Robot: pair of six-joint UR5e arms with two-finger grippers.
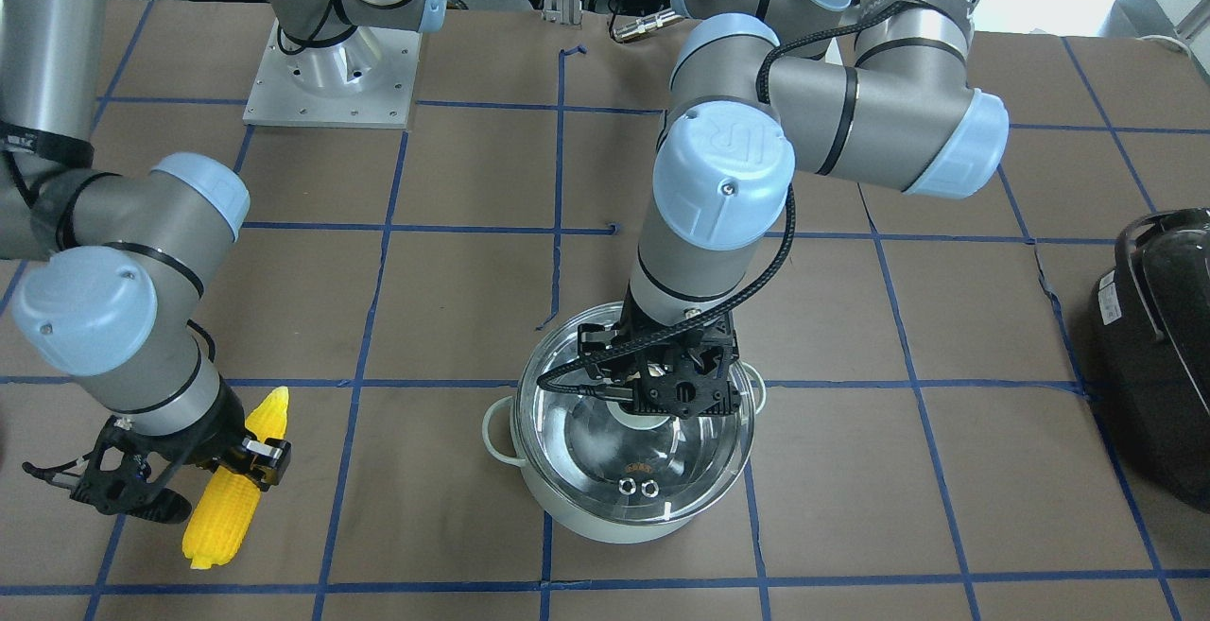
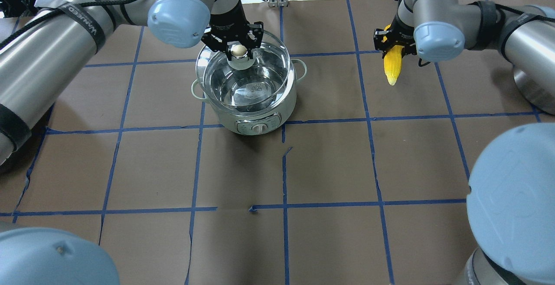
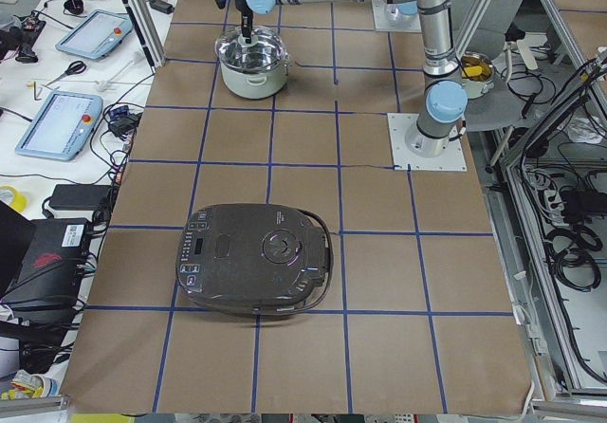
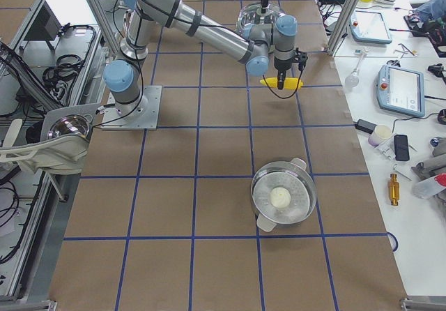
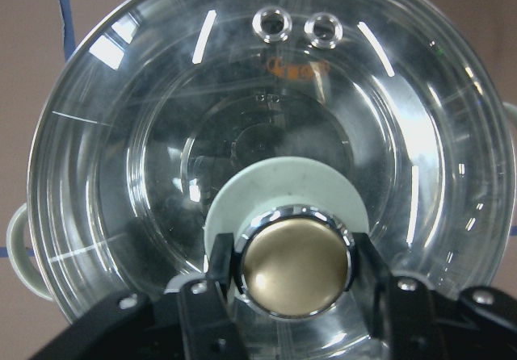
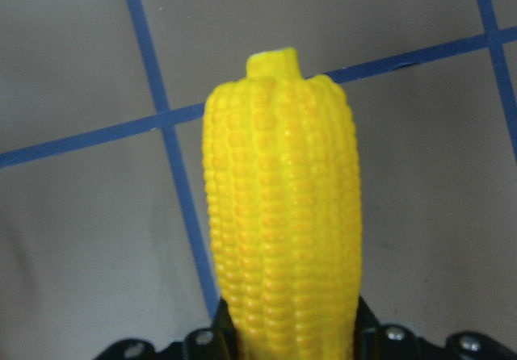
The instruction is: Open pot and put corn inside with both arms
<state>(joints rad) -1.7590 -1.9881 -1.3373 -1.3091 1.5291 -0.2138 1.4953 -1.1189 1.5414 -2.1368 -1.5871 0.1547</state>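
Note:
The pale mint-green pot (image 1: 605, 519) stands on the table; it also shows in the overhead view (image 2: 249, 118). My left gripper (image 1: 659, 411) is shut on the pale knob (image 5: 295, 267) of the clear glass lid (image 1: 577, 413). The lid sits a little tilted and offset over the pot's rim; I cannot tell whether it still touches. My right gripper (image 1: 222, 479) is shut on the yellow corn (image 1: 227, 508), low over the table, well to the side of the pot. The corn also shows in the overhead view (image 2: 392, 66) and the right wrist view (image 6: 283, 215).
A large black appliance (image 1: 1158, 347) lies on the table on my left side. A second steel pot with a lid (image 4: 282, 198) stands toward the table's end on my right. Blue tape lines grid the brown table.

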